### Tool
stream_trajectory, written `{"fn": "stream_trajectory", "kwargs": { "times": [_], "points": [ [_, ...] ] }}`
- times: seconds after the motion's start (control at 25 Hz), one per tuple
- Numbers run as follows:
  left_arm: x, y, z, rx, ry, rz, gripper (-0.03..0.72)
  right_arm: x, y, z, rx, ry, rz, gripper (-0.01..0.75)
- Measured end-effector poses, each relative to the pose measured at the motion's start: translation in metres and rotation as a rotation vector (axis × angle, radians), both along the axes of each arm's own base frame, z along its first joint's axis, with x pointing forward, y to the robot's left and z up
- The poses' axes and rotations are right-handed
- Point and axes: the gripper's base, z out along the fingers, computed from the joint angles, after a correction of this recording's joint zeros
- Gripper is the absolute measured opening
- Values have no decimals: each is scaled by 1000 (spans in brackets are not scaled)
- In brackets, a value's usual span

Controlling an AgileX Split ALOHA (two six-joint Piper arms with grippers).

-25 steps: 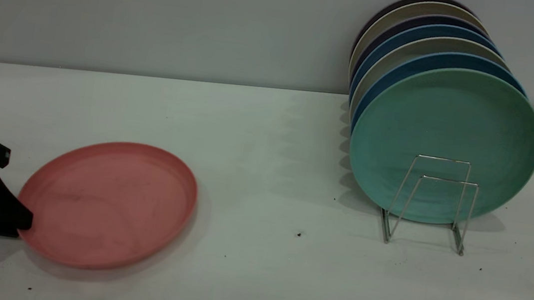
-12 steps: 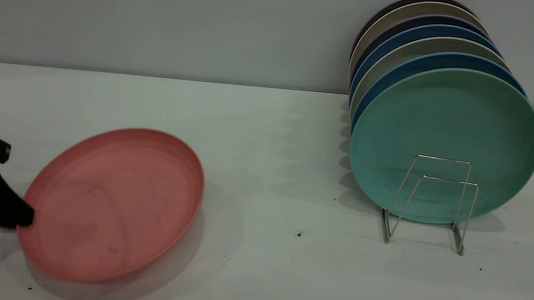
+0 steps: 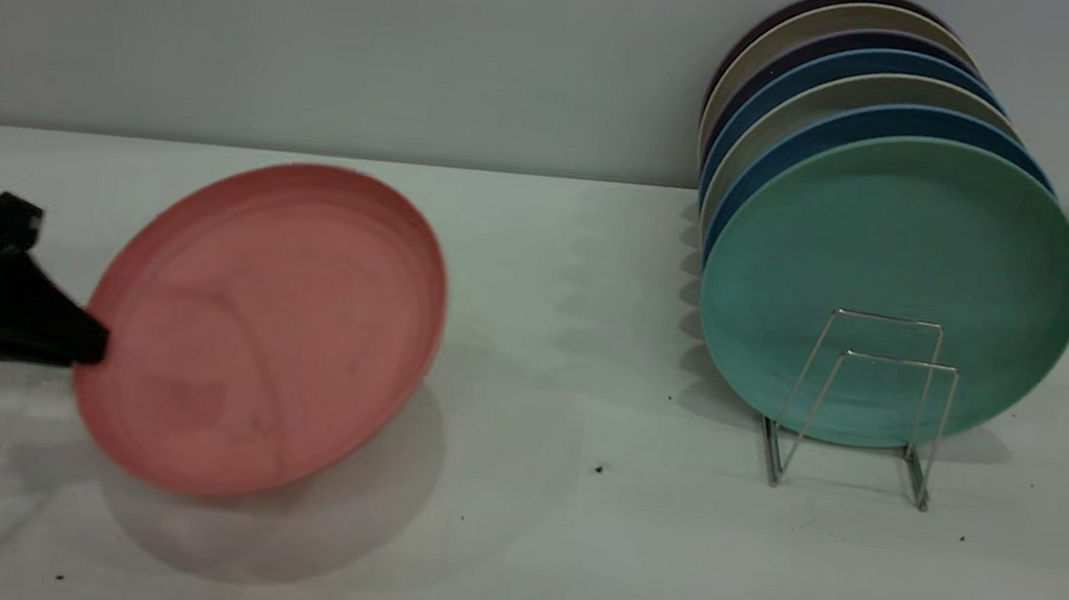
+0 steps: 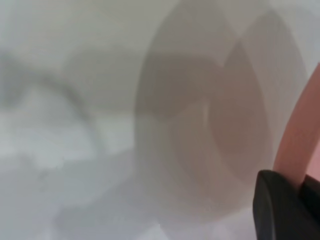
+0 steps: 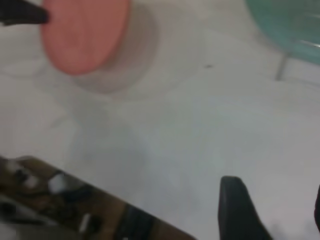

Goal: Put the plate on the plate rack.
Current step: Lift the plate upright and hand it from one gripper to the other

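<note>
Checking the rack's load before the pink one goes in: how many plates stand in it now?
7 show in the plate rack: the teal plate in front, six rims staggered behind it. More may hide behind.

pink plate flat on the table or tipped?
Tipped. The plate is lifted off the table, its face tilted up, its shadow beneath; the left hand grips its rim.
</note>
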Motion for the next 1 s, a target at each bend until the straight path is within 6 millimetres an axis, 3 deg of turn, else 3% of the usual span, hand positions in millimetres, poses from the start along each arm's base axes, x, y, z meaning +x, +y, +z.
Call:
{"fn": "stream_trajectory", "kwargs": {
  "times": [0.4,1.0],
  "points": [
    [17,-55,37,57,-303,-175,18,50,13,-29,161,50,69,390],
    [2,-149,40,-1,-322,-386,18,96,20,-80,274,76,79,390]
  ]
}}
